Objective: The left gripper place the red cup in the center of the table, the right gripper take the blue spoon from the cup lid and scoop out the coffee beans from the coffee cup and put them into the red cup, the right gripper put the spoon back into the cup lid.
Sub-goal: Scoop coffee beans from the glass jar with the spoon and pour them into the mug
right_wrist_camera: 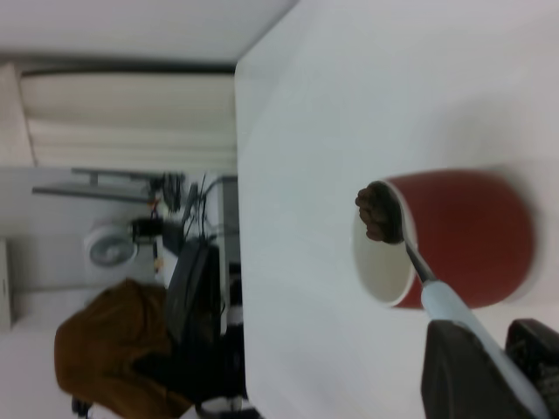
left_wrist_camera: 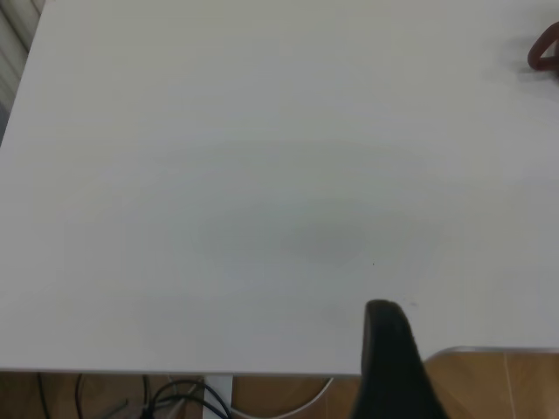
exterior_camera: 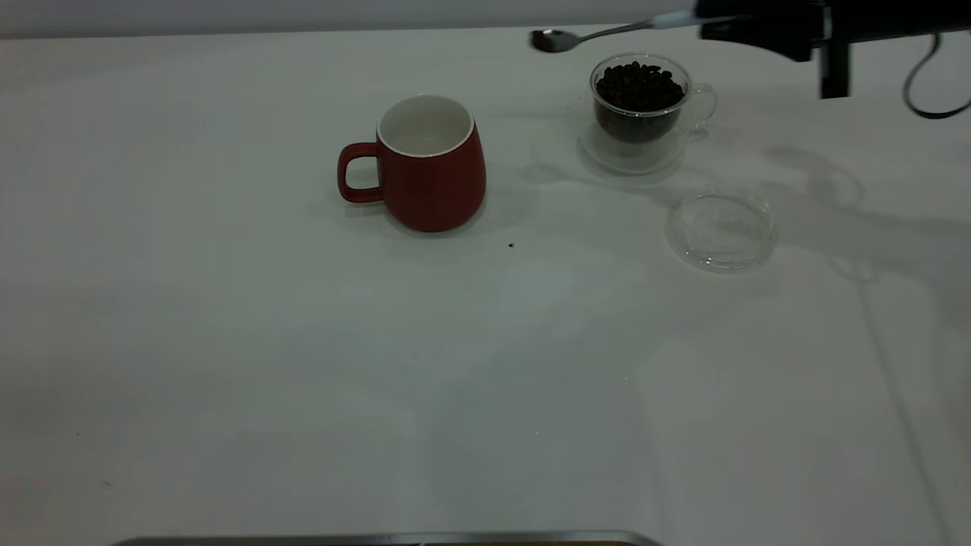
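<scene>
Right claw (exterior_camera: 721, 26) hung high at the far right corner of the exterior view, clamped on the pale handle of the blue spoon (exterior_camera: 599, 34), which you held nearly level, its bowl past the coffee cup (exterior_camera: 643, 102) and well above the table (exterior_camera: 303, 364). You had one red cup (exterior_camera: 430, 162) near the middle, one coffee cup heaped with coffee beans (exterior_camera: 639, 87), and one cup lid (exterior_camera: 721, 229) lying bare nearer the camera.

Your left wrist view showed one dark finger of the left claw (left_wrist_camera: 393, 358) over bare table near its edge; whether that claw was open I could not tell.

Your right wrist view showed the spoon's bowl loaded with beans, seen against the red cup's mouth.
</scene>
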{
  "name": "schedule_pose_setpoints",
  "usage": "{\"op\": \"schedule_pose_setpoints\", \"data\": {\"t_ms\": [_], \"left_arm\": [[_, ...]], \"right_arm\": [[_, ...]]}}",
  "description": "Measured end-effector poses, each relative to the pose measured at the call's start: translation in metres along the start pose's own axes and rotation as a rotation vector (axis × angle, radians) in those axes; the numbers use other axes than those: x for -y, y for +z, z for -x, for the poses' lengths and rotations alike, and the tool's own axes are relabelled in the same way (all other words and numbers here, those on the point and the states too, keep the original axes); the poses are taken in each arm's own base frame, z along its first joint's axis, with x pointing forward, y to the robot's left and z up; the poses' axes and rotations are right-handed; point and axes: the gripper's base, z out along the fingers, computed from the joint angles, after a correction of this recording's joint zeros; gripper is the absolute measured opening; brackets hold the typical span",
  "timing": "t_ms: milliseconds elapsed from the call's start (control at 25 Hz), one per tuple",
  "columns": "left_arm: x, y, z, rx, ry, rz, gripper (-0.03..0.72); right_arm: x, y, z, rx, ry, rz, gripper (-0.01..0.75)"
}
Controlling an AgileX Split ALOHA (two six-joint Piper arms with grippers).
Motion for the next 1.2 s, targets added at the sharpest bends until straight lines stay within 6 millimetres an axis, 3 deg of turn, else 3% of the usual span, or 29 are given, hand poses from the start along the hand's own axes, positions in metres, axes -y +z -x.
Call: {"op": "schedule_pose_setpoints", "data": {"t_ms": [520,920,1200], "left_arm": [[0.000,0.000,0.000,0.000,0.000,0.000,0.535],[0.000,0.000,0.000,0.000,-0.001,0.000,0.532],[0.000,0.000,0.000,0.000,-0.001,0.000,0.532]], "right_arm": [[-0.029,0.072,-0.037,-0.069,-0.060,-0.059,0.114],[-0.025,0.081,-0.041,-0.053,-0.212,-0.153,0.114],[-0.025,0.081,-0.041,-0.074,-0.482,-0.141,0.114]]}}
